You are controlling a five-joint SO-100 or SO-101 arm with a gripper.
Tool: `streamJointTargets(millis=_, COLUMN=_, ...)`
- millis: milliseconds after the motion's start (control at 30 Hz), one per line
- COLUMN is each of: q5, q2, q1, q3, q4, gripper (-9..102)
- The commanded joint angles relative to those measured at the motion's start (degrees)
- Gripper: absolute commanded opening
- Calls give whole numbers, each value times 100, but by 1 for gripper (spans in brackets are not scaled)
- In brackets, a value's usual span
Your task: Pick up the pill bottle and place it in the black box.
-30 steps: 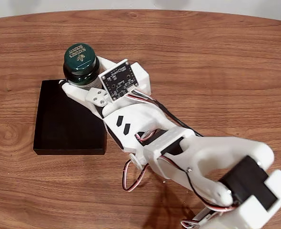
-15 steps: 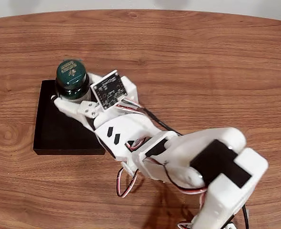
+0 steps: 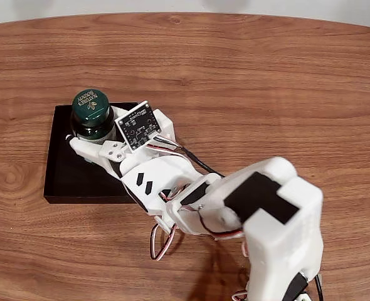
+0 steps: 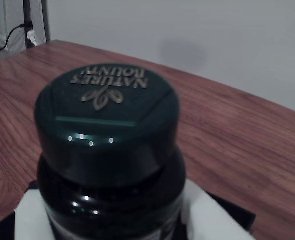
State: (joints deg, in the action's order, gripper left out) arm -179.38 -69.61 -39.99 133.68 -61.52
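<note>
- The white two-finger gripper [image 3: 89, 139], clamped on the dark amber pill bottle with green screw cap [image 3: 91, 112], has carried it from the box's edge to above the tray.
- The shallow matte black box [image 3: 63, 175] lies directly beneath the gripper; lowering and release likely remain.

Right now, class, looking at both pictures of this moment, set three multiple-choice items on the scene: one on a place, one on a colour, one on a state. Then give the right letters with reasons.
1. Where is the pill bottle in the fixed view?
A. over the black box
B. at the table's right edge
C. lying on bare wood

2. What colour is the bottle's cap?
A. white
B. dark green
C. red

3. What is the gripper doing?
A. open, away from the bottle
B. shut on the pill bottle
C. holding the box

Answers: 1 A, the bottle overlaps the box's upper part. 2 B, the wrist view shows a green cap with pale lettering. 3 B, white fingers flank the upright bottle's body.
</note>
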Motion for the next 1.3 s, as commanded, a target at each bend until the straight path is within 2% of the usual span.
streamJointTargets(millis=0, q5=70, q2=-18, q1=44, q3=-536, q4=-316, gripper=17)
streamJointTargets(millis=567, q5=44, q2=958, q1=62, q3=-1090, q4=-422, gripper=23)
streamJointTargets(millis=767, q5=70, q2=1213, q1=44, q3=-1178, q4=-510, gripper=29)
streamJointTargets(millis=1267, q5=53, q2=1081, q1=202, q3=-976, q4=-483, gripper=36)
